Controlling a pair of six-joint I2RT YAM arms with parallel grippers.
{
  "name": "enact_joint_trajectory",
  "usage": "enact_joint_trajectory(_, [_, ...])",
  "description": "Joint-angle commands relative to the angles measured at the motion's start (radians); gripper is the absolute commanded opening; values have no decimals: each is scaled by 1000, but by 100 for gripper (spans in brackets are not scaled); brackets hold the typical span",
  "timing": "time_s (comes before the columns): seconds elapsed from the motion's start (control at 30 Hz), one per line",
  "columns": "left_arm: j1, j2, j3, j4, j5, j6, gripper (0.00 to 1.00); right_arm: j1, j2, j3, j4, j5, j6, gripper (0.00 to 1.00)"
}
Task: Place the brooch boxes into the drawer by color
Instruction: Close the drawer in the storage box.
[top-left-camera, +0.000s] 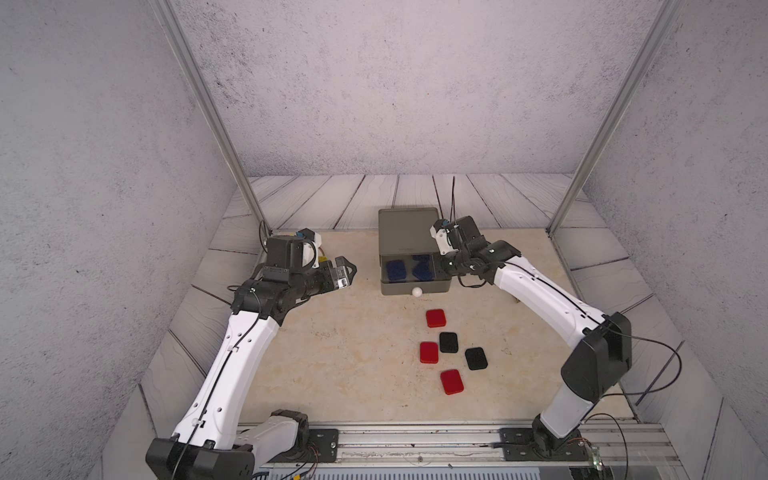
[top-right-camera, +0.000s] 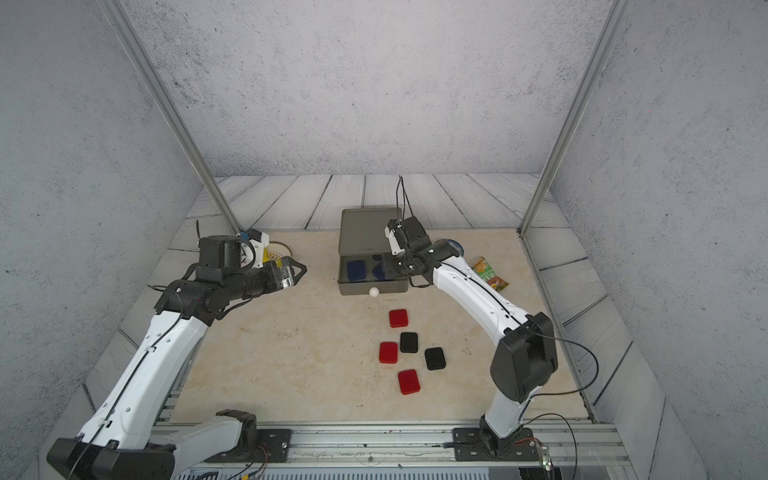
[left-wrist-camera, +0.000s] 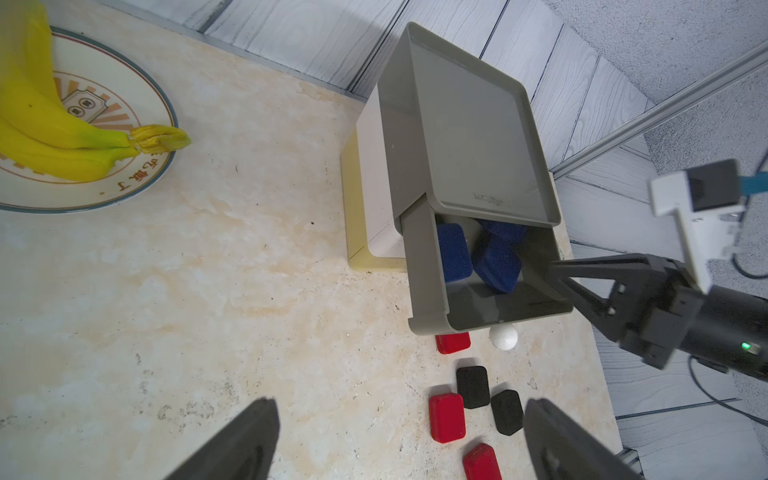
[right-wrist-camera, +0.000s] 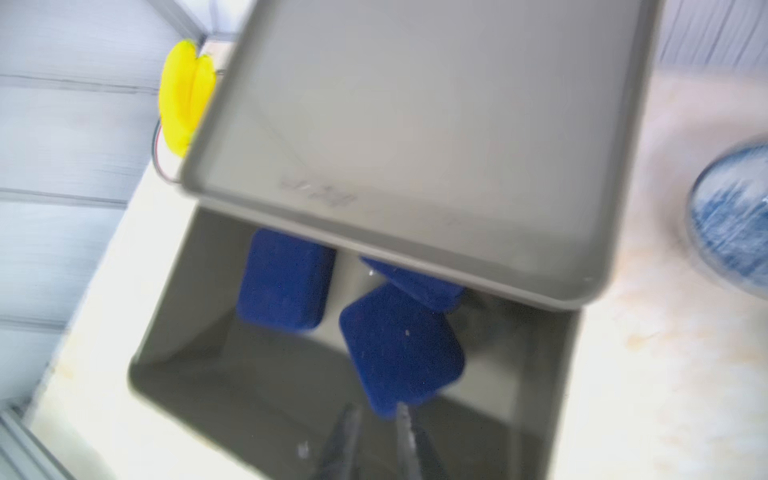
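Note:
The drawer (top-left-camera: 405, 232) stands at the back of the table with its grey top tier (top-left-camera: 415, 286) pulled out, white knob (top-left-camera: 417, 292) in front. Three navy brooch boxes lie inside: one flat (right-wrist-camera: 284, 286), one half under the chest top (right-wrist-camera: 419, 282), one tilted (right-wrist-camera: 401, 349). My right gripper (right-wrist-camera: 376, 419) reaches into that tier, jaws a little apart, with the tilted box's corner just ahead of the fingertips. Three red boxes (top-left-camera: 436, 318) (top-left-camera: 429, 352) (top-left-camera: 452, 382) and two black ones (top-left-camera: 449, 342) (top-left-camera: 476, 358) lie on the table in front. My left gripper (top-left-camera: 353, 270) hovers open left of the drawer, holding nothing.
A plate (left-wrist-camera: 137, 75) with bananas (left-wrist-camera: 62, 124) sits at the back left, behind my left arm. A snack packet (top-right-camera: 490, 274) and a blue-patterned dish (right-wrist-camera: 731, 220) lie right of the drawer. Metal posts (top-left-camera: 216, 124) stand at the back corners.

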Motion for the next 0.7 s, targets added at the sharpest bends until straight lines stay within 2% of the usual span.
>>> enact_joint_trajectory(0.0, [10,-31,-16,-12,-14,7,98,19,-112,-46,19,-21,-13,39])
enact_joint_trajectory(0.13, [11,-63,-31,-31,-51,34,98,44,-220,-173,36,-58,28,47])
enact_joint_trajectory(0.4, [11,-110,-84,-37,-51,29,98,91,-316,-436,186,-89,216,51])
enact_joint_trajectory(0.67, [11,-160,-129,-41,-45,10,98,90,-211,-423,320,-84,293,57])
